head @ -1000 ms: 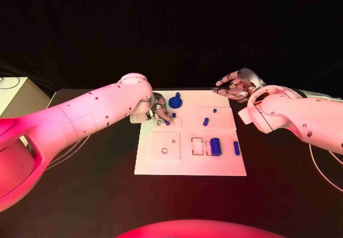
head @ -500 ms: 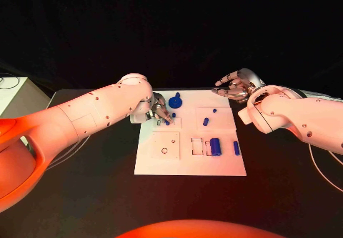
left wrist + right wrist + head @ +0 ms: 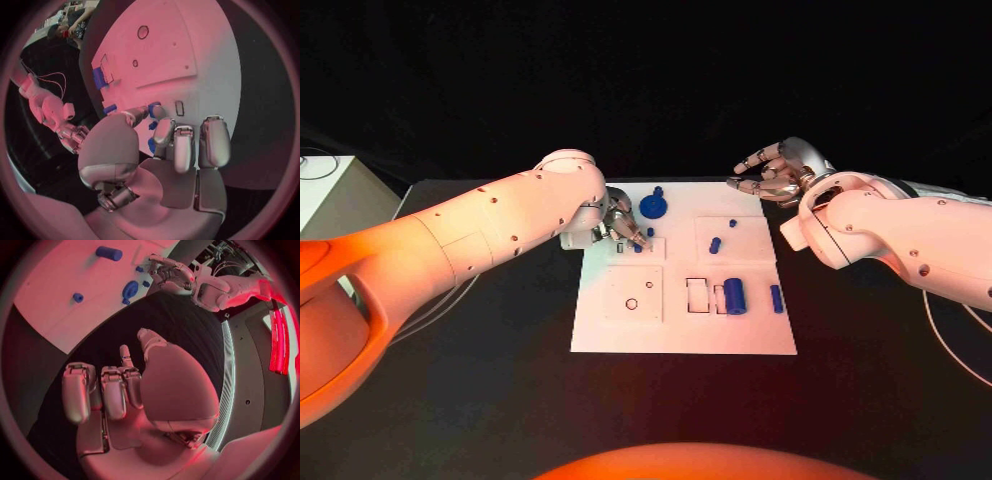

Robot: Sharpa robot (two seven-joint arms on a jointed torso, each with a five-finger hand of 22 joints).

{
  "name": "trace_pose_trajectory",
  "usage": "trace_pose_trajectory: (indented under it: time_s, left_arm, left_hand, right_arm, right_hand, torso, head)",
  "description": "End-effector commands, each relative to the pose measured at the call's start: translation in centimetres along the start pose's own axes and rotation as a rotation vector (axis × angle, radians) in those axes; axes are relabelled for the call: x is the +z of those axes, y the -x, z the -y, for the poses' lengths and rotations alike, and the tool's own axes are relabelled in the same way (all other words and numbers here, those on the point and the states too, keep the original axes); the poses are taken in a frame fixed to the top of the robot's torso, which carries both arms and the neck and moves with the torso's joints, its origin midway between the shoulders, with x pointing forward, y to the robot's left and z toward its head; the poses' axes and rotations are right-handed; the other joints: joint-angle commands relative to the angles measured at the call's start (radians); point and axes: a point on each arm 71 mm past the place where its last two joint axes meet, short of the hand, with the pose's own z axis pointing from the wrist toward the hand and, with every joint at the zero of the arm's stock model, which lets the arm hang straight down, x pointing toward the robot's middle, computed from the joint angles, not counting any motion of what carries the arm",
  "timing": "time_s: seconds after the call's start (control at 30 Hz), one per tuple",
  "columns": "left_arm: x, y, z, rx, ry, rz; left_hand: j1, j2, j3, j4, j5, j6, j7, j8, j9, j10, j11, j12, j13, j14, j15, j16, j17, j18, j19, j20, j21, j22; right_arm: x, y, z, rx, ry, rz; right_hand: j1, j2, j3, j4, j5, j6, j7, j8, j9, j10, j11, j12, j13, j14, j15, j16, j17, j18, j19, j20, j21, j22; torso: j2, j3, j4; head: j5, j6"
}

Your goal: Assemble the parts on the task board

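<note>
The white task board (image 3: 625, 335) lies mid-table. My left hand (image 3: 620, 225) is low over its far left part and pinches a small blue peg (image 3: 153, 109) between thumb and a finger; the peg (image 3: 648, 233) stands at the board's surface. Just beyond it lies a round blue part (image 3: 656, 207). Two short pegs (image 3: 715, 244) sit further right. A thick blue cylinder (image 3: 734, 296) and a slim pin (image 3: 777, 298) rest near the right edge. My right hand (image 3: 773, 170) hovers past the far right corner, fingers apart and loosely curled, holding nothing.
A pale box (image 3: 329, 190) stands off the table's left end, with thin cables (image 3: 444, 300) trailing beside my left arm. Recessed slots (image 3: 698, 294) and a round hole (image 3: 632, 303) mark the board's near half. Black table (image 3: 473, 400) surrounds the board.
</note>
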Motion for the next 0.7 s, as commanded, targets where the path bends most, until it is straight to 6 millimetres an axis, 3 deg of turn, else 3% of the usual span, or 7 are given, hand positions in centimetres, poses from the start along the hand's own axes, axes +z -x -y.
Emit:
trace_pose_trajectory:
  time_s: [0.03,0.1,0.17,0.2,0.7]
  left_arm:
    - [0.65,-1.33,-0.39,0.017,0.029,-0.028]
    - [0.65,-1.37,-0.37,0.014,0.026,-0.024]
    - [0.64,-1.4,-0.34,0.012,0.024,-0.021]
    - [0.64,-1.42,-0.34,0.011,0.023,-0.019]
    - [-0.26,-1.33,-0.63,0.015,0.004,0.015]
  left_hand:
    - [-0.006,-0.012,-0.047,0.029,-0.026,0.004,0.009,-0.006,0.003,-0.001,-0.005,-0.001,0.002,0.106,-0.009,0.004,0.263,-0.01,0.0,-0.003,-0.003,0.001]
    - [-0.007,-0.006,-0.073,0.033,-0.072,0.005,0.009,-0.009,0.004,-0.001,-0.005,-0.001,0.002,0.106,-0.009,0.004,0.263,-0.01,0.0,-0.003,-0.004,0.001]
    - [-0.013,0.005,-0.104,0.034,-0.14,0.006,0.01,-0.014,0.005,-0.001,-0.005,-0.002,0.002,0.106,-0.008,0.004,0.263,-0.01,0.0,-0.003,-0.004,0.001]
    - [-0.015,0.006,-0.111,0.034,-0.15,0.006,0.009,-0.015,0.005,-0.001,-0.005,-0.002,0.002,0.106,-0.008,0.004,0.263,-0.01,0.001,-0.003,-0.004,0.002]
    - [-0.031,0.002,-0.142,0.036,-0.155,0.007,0.009,-0.017,0.007,-0.002,-0.005,-0.002,0.001,0.105,-0.008,0.003,0.262,-0.009,0.0,-0.003,-0.005,0.001]
  right_arm:
    - [-0.01,-0.09,-0.11,-0.008,0.013,-0.009]
    - [-0.01,-0.1,-0.11,-0.008,0.013,-0.009]
    - [-0.01,-0.1,-0.12,-0.008,0.013,-0.01]
    - [-0.01,-0.1,-0.12,-0.008,0.013,-0.01]
    - [0.01,-0.05,-0.05,-0.007,0.012,-0.008]
  right_hand:
    - [-0.007,-0.001,0.008,0.0,0.004,-0.007,0.0,0.006,-0.002,0.068,0.001,-0.002,0.231,0.104,0.005,0.006,0.263,-0.002,0.058,0.004,-0.004,0.13]
    - [-0.007,-0.001,0.008,0.0,0.004,-0.007,0.0,0.006,-0.002,0.068,0.001,-0.002,0.231,0.104,0.005,0.006,0.263,-0.002,0.058,0.004,-0.004,0.13]
    - [-0.007,-0.001,0.008,0.0,0.004,-0.007,0.0,0.006,-0.002,0.068,0.001,-0.002,0.231,0.104,0.005,0.006,0.263,-0.002,0.058,0.004,-0.004,0.13]
    - [-0.007,-0.001,0.008,0.0,0.004,-0.007,0.0,0.006,-0.002,0.068,0.001,-0.002,0.231,0.104,0.005,0.006,0.263,-0.002,0.058,0.004,-0.004,0.13]
    - [-0.009,-0.002,0.008,0.0,0.004,-0.008,0.0,0.006,-0.002,0.068,0.001,-0.002,0.232,0.104,0.005,0.006,0.263,-0.002,0.057,0.004,-0.004,0.13]
  torso:
    - [0.0,0.0009,-0.001]
    - [0.001,0.0007,-0.0006]
    - [0.001,0.0001,-0.0004]
    - [0.001,0.0001,-0.0003]
    - [-0.002,-0.0007,0.0009]
  head:
    - [0.001,0.001]
    - [-0.001,0.002]
    - [-0.001,0.002]
    - [-0.001,0.003]
    - [-0.002,0.009]
